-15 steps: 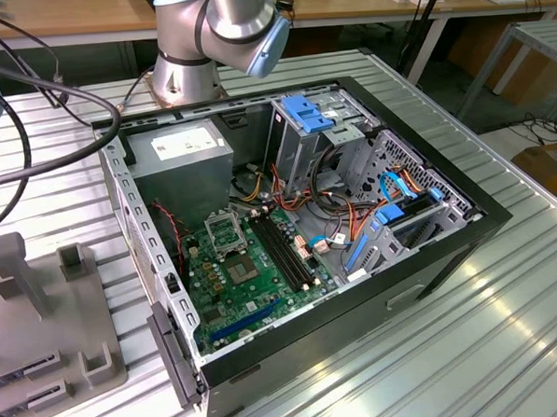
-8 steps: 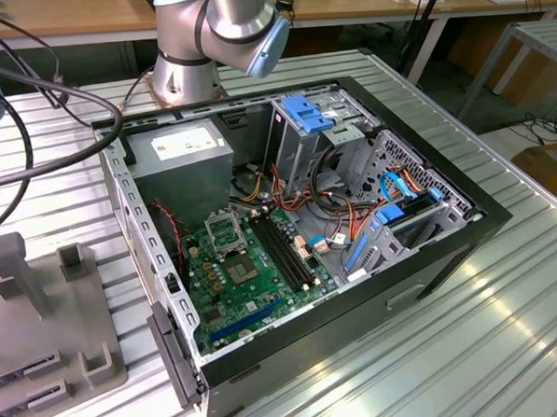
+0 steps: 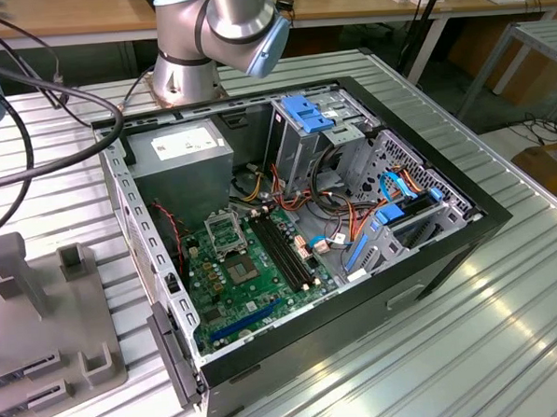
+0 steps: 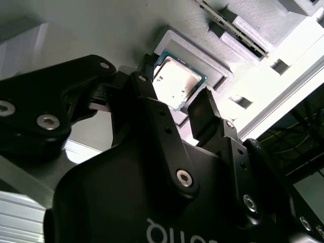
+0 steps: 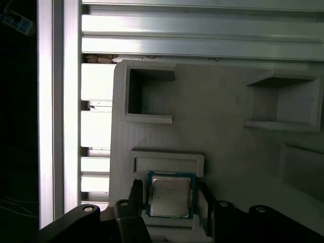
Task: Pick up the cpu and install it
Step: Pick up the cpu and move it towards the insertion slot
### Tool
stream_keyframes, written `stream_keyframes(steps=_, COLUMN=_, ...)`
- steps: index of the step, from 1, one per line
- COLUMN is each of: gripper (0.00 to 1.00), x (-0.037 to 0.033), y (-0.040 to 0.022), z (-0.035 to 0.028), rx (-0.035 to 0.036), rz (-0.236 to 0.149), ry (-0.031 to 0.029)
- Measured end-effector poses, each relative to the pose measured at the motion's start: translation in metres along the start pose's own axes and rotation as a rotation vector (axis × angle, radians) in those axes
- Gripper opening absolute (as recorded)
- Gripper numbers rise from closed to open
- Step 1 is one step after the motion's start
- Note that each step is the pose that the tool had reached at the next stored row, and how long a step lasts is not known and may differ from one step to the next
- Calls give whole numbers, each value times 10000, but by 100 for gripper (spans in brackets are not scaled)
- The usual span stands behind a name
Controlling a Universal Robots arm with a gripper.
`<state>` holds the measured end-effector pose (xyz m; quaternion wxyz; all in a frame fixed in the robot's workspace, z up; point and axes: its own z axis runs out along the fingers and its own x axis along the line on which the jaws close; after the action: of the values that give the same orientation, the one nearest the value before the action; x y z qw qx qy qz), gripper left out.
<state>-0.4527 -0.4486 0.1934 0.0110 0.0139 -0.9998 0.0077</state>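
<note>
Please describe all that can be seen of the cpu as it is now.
The cpu is a thin square chip: a pale silver metal lid on a blue-green board rim, with faint print on the lid. It lies flat in a shallow square recess of the grey holder. The open gripper stands over it, one finger on each side, apparently not touching it.

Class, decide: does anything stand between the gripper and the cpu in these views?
Nothing visible does. In both wrist views the gripper sits directly at the cpu, which lies uncovered in its grey holder.
</note>
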Motion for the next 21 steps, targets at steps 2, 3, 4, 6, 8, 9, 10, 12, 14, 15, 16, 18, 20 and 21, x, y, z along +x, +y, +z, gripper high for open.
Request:
stream_keyframes(steps=2, gripper=55, x=-3, y=0, z=1, rx=-1, rz=0, ry=-2)
stream_keyframes(steps=3, gripper=55, x=-5, y=0, z=1, rx=0, rz=0, ry=-2)
stream_keyframes(steps=4, gripper=55, x=-7, y=0, z=0, rx=1, rz=0, ry=-1)
stream_keyframes(steps=6, gripper=53, x=-9, y=0, z=1, rx=1, rz=1, ry=0)
stream_keyframes(steps=8, gripper=53, x=-10, y=-1, z=-1, rx=3, rz=1, ry=3)
stream_keyframes(steps=9, gripper=47, x=-11, y=-1, z=-1, rx=2, rz=0, ry=2)
stream_keyframes(steps=10, gripper=47, x=-11, y=0, z=0, rx=2, rz=1, ry=1)
stream_keyframes(steps=12, gripper=47, x=-12, y=0, z=-3, rx=1, rz=10, ry=0)
stream_keyframes(steps=14, gripper=47, x=-12, y=-1, z=-21, rx=1, rz=23, ry=-1)
stream_keyframes(steps=15, gripper=47, x=-12, y=-1, z=-35, rx=0, rz=27, ry=0)
stream_keyframes(steps=16, gripper=47, x=-12, y=-1, z=-50, rx=1, rz=30, ry=2)
stream_keyframes(steps=18, gripper=47, x=-12, y=-2, z=-72, rx=0, rz=34, ry=2)
stream_keyframes(steps=20, gripper=47, x=-11, y=-2, z=-97, rx=0, rz=37, ry=2)
stream_keyframes(steps=21, gripper=47, x=-11, y=-2, z=-109, rx=0, rz=39, ry=3)
